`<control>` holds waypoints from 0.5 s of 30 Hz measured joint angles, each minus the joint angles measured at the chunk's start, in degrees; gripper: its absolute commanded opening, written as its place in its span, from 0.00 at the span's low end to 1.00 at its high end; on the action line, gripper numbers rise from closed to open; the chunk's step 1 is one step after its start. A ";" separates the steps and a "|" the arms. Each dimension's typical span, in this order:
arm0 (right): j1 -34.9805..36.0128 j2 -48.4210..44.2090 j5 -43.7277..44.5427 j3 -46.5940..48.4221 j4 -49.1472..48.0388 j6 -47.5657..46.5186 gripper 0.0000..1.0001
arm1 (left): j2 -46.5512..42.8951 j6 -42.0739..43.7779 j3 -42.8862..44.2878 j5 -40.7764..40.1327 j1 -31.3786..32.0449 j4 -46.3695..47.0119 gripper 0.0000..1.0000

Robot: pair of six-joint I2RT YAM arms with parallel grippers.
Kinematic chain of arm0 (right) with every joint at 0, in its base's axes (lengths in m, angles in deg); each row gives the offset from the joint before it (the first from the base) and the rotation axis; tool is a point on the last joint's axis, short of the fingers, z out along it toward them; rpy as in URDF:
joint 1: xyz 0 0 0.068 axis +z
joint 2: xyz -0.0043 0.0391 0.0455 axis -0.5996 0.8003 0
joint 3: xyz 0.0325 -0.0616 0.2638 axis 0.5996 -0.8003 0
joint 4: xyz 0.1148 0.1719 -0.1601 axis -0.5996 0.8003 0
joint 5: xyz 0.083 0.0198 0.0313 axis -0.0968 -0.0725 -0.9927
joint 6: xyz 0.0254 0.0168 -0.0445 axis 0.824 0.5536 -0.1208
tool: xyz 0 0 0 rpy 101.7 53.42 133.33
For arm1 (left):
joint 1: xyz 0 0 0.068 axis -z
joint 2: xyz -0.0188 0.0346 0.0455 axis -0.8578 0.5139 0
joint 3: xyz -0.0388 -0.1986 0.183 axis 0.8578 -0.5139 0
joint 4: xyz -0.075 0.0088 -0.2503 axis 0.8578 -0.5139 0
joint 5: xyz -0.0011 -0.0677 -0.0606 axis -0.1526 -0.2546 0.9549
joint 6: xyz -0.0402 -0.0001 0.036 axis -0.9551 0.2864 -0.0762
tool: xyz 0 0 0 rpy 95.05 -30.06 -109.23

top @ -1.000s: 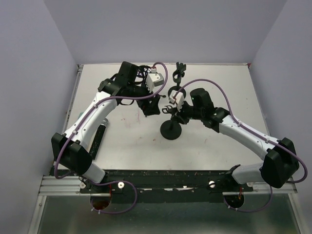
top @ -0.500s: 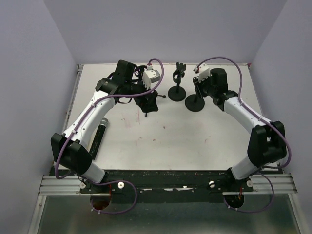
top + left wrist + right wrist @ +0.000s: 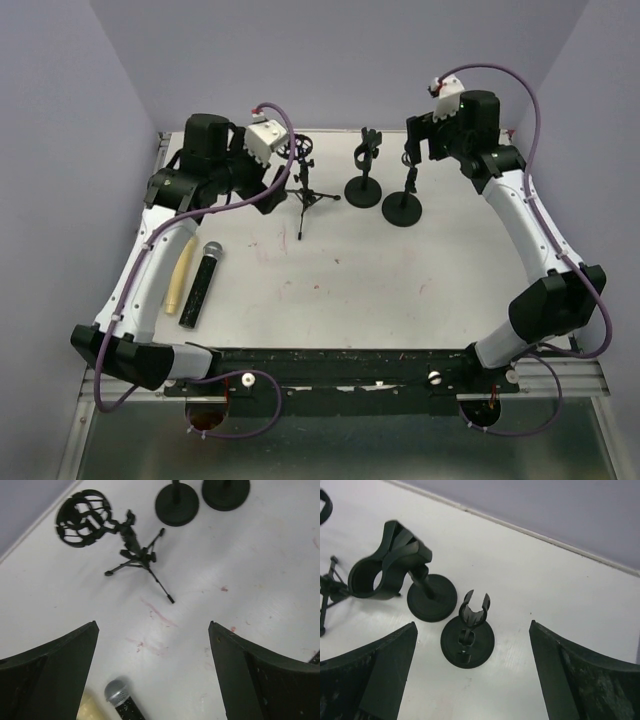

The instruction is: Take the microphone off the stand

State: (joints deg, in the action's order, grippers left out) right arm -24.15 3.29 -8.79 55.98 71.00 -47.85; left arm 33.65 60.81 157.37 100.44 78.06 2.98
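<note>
The microphone (image 3: 200, 285), black with a silver mesh head (image 3: 117, 694), lies flat on the table at the left, apart from every stand. A small tripod stand (image 3: 303, 195) with an empty round cage mount (image 3: 82, 517) is at the back centre. My left gripper (image 3: 240, 172) hangs high over the table's left, open (image 3: 152, 630), holding nothing. My right gripper (image 3: 420, 140) is raised at the back right, open (image 3: 472, 625), above a round-base stand (image 3: 468, 640) whose small clip is empty.
A second round-base stand (image 3: 363, 187) with a large ring clip (image 3: 387, 562) stands between the tripod and the small-clip stand (image 3: 403, 207). A pale beige stick (image 3: 178, 278) lies beside the microphone. The table's back wall edge runs close behind the stands.
My right gripper carried the small-clip stand to the back right, let go and rose open. My left arm drew back left and up, uncovering the tripod and the beige stick.
</note>
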 measured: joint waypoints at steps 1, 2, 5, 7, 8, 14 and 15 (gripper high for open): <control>0.02 -0.35 1.31 1.84 1.55 2.29 1.00 | -0.98 -0.79 0.76 -2.67 -1.16 0.57 0.98; 0.04 -0.50 3.04 3.67 3.06 4.61 1.00 | -1.42 -1.11 1.11 -3.78 -1.79 1.07 0.99; 0.04 -0.63 8.92 8.02 5.97 11.04 1.00 | -1.86 -2.78 1.42 -9.03 -3.61 2.97 0.99; 0.02 -1.46 11.65 8.04 6.40 13.60 1.00 | -1.25 -3.87 1.42 -11.76 -4.24 3.39 0.98; 0.02 -1.99 13.03 7.58 6.67 14.62 1.00 | -0.94 -4.17 1.42 -12.37 -4.44 3.52 0.98; 0.02 -3.28 15.91 2.14 6.82 16.92 1.00 | 0.46 -7.06 0.04 -14.23 -5.44 4.24 0.99; 0.02 -3.19 15.93 1.42 6.99 17.09 1.00 | 0.48 -7.87 -0.55 -14.36 -5.53 4.26 0.98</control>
State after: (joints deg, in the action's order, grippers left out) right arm -24.13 0.09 7.14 57.40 78.00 -30.76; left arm 34.13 52.94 156.83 86.08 72.53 7.24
